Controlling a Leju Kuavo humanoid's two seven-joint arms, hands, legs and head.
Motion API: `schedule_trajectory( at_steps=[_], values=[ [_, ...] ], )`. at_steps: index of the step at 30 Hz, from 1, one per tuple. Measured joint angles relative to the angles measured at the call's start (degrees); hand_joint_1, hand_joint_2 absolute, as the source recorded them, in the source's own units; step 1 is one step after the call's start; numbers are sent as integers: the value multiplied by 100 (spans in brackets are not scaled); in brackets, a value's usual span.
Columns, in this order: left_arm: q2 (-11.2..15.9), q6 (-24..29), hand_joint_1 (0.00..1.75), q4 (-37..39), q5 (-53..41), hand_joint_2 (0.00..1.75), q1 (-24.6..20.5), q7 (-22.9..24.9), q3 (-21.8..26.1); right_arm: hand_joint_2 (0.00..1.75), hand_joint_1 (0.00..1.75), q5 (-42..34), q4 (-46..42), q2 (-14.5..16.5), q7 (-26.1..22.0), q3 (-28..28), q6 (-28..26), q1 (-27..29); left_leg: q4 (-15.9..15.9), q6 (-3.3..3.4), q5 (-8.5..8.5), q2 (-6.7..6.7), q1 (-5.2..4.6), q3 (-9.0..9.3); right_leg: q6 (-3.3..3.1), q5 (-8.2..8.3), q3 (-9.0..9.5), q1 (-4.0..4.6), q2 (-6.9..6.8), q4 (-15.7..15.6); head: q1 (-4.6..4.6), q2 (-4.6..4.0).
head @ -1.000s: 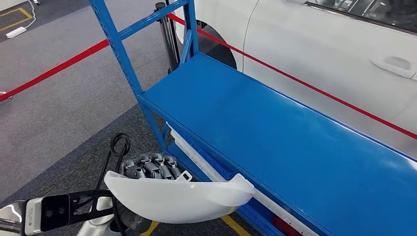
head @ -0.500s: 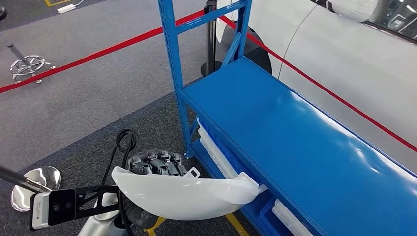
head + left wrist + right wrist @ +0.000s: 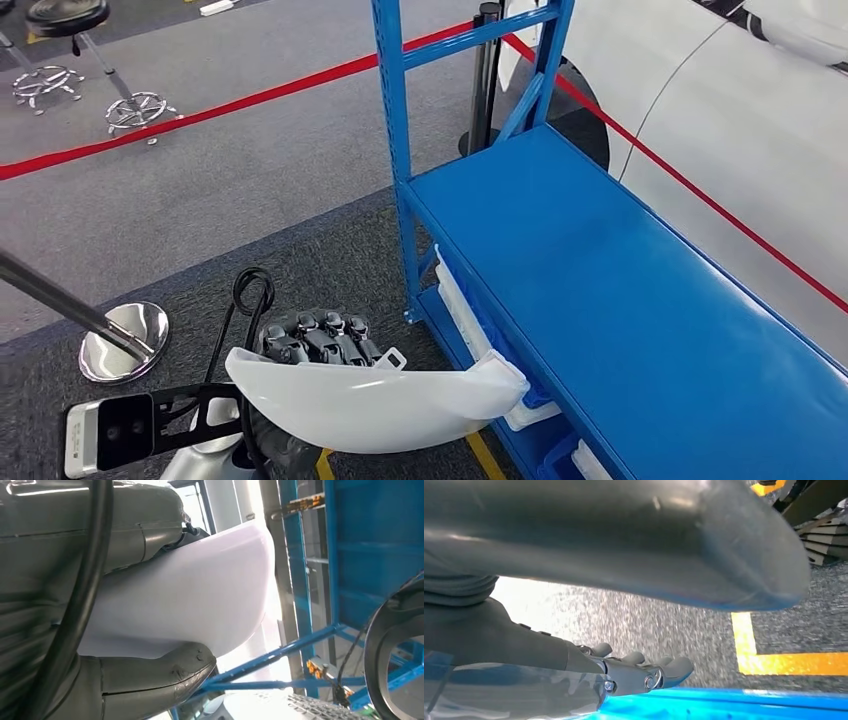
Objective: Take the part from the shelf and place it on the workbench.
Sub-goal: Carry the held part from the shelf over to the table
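Observation:
The part (image 3: pixel 370 400) is a long white curved plastic shell, held out low in front of me, just left of the blue shelf (image 3: pixel 600 290). My left hand (image 3: pixel 315 338) grips it from behind, dark fingers curled over its upper rim. In the left wrist view the part (image 3: pixel 190 595) lies between the grey palm and the thumb (image 3: pixel 150 680). In the right wrist view my right hand (image 3: pixel 639 672) hangs over grey carpet with its fingers stretched out and nothing in it.
More white parts (image 3: pixel 460 310) lie on the shelf's lower level. A white car (image 3: pixel 740 110) stands behind a red barrier tape (image 3: pixel 200 110). A chrome stanchion base (image 3: pixel 125 340) sits on the carpet at the left, with stools (image 3: pixel 130 105) farther back.
The whole picture has shifted to the right, so the camera has turned left. The white part stays in my left hand at the same spot in front of me.

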Motion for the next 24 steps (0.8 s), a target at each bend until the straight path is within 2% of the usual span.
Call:
schedule_trajectory(
  at_steps=[1, 2, 3, 4, 5, 7, 8, 9, 10, 11, 12, 13, 14, 15, 16, 17, 18, 19, 20, 21, 23, 24],
  values=[
    [5, 2, 175, -23, -13, 175, 3, -8, -4, 0, 0, 2, 0, -1, -3, 1, -2, -3, -298, 31, 198, 35, -6, 140, 2, -17, 25, 10, -71, -1, 0, 0],
    [8, 9, 175, -44, -32, 175, 2, -18, -8, 0, 0, 6, 0, 0, -6, 3, -3, -6, -727, 83, 414, 136, -29, 355, 7, -34, 55, 19, -138, -4, 1, 0],
    [10, 21, 175, -58, -65, 175, -1, -35, -10, 0, 0, 12, 1, 4, -9, 8, -2, -9, -1124, 138, 561, 263, -65, 554, 18, -53, 84, 30, -201, -7, 5, 0],
    [10, 38, 175, -65, -115, 175, -5, -64, -12, 0, 0, 22, 1, 9, -14, 16, -2, -10, -1420, 190, 647, 368, -106, 696, 38, -66, 107, 33, -257, -15, 4, 0],
    [10, 60, 175, -64, -173, 175, -8, -103, -15, 0, 0, 33, 2, 13, -21, 23, -1, -11, -1568, 230, 662, 431, -144, 758, 63, -76, 124, 30, -313, -26, 4, 0],
    [10, 101, 175, -43, -289, 175, -11, -171, -20, 0, 0, 51, 2, 20, -47, 37, 3, -29, -1653, 278, 660, 333, -175, 779, 123, -86, 175, 21, -432, -78, 0, 0],
    [10, 114, 175, -22, -333, 175, -4, -188, -22, 0, 0, 57, 2, 20, -63, 43, 5, -41, -1721, 295, 693, 258, -158, 827, 151, -98, 209, 14, -410, -84, 10, 0],
    [10, 120, 175, 9, -365, 175, -2, -194, -26, 0, 0, 61, 1, 20, -81, 50, 7, -50, -1799, 315, 728, 187, -135, 884, 174, -148, 209, 12, -294, -30, 12, 0],
    [6, 119, 175, 45, -389, 175, -4, -196, -36, 0, 0, 63, 1, 20, -97, 57, 8, -54, -1873, 337, 769, 120, -109, 938, 193, -257, 141, 10, -123, 145, 23, 0],
    [2, 115, 175, 83, -403, 175, -4, -197, -48, 0, 0, 66, 2, 18, -109, 63, 9, -49, -1913, 350, 797, 64, -87, 968, 204, -410, -5, 5, 74, 438, 35, 0],
    [-2, 110, 175, 121, -411, 175, -7, -197, -59, 0, 0, 66, 3, 18, -119, 68, 9, -42, -1919, 365, 802, 1, -84, 969, 210, -584, -211, 6, 204, 802, 38, 0],
    [-5, 106, 175, 153, -418, 175, -4, -197, -67, 0, 0, 67, 4, 20, -125, 71, 10, -34, -1910, 372, 804, -72, -83, 960, 218, -708, -418, 5, 258, 1144, 48, 0],
    [-5, 100, 175, 181, -416, 175, 2, -192, -74, 0, 0, 70, 5, 20, -127, 72, 11, -27, -1893, 368, 797, -153, -83, 953, 227, -726, -562, 1, 274, 1344, 50, 0],
    [-5, 94, 175, 207, -403, 175, 5, -182, -78, 0, 0, 76, 6, 20, -129, 74, 16, -20, -1870, 358, 785, -239, -81, 947, 237, -626, -610, -8, 283, 1343, 51, 0],
    [-5, 87, 175, 226, -385, 175, 3, -164, -82, 0, 0, 84, 7, 20, -130, 75, 22, -17, -1835, 340, 766, -323, -75, 945, 247, -426, -548, -24, 301, 1129, 52, 0],
    [-5, 78, 175, 243, -366, 175, -1, -141, -86, 0, 0, 91, 7, 20, -130, 79, 29, -14, -1786, 313, 738, -400, -67, 939, 262, -185, -405, -50, 367, 759, 53, 0],
    [-5, 67, 175, 256, -347, 175, -7, -119, -88, 0, 0, 97, 9, 24, -130, 82, 37, -12, -1727, 278, 703, -468, -67, 920, 282, -17, -270, -66, 491, 424, 57, 0],
    [-7, 55, 175, 267, -334, 175, -16, -96, -90, 0, 0, 101, 11, 32, -131, 86, 42, -14, -1666, 243, 670, -526, -70, 891, 278, 83, -174, -79, 589, 180, 61, 0],
    [-10, 43, 175, 277, -325, 175, -25, -78, -93, 0, 0, 102, 13, 40, -131, 92, 45, -19, -1618, 213, 644, -571, -73, 854, 264, 110, -130, -81, 661, 57, 65, 0],
    [-13, 33, 175, 284, -317, 175, -32, -66, -96, 0, 0, 103, 15, 49, -132, 102, 48, -30, -1593, 188, 630, -612, -78, 823, 234, 83, -133, -68, 673, 55, 70, 0],
    [-17, 24, 175, 290, -310, 175, -41, -49, -101, 0, 0, 103, 16, 69, -133, 122, 49, -49, -1560, 149, 612, -648, -66, 794, 149, 79, -115, -61, 546, 39, 73, 0],
    [-17, 21, 175, 291, -309, 175, -49, -44, -102, 0, 0, 104, 16, 79, -133, 131, 50, -50, -1482, 125, 561, -566, -67, 764, 109, 73, -97, -59, 482, 31, 59, 0]
  ],
)
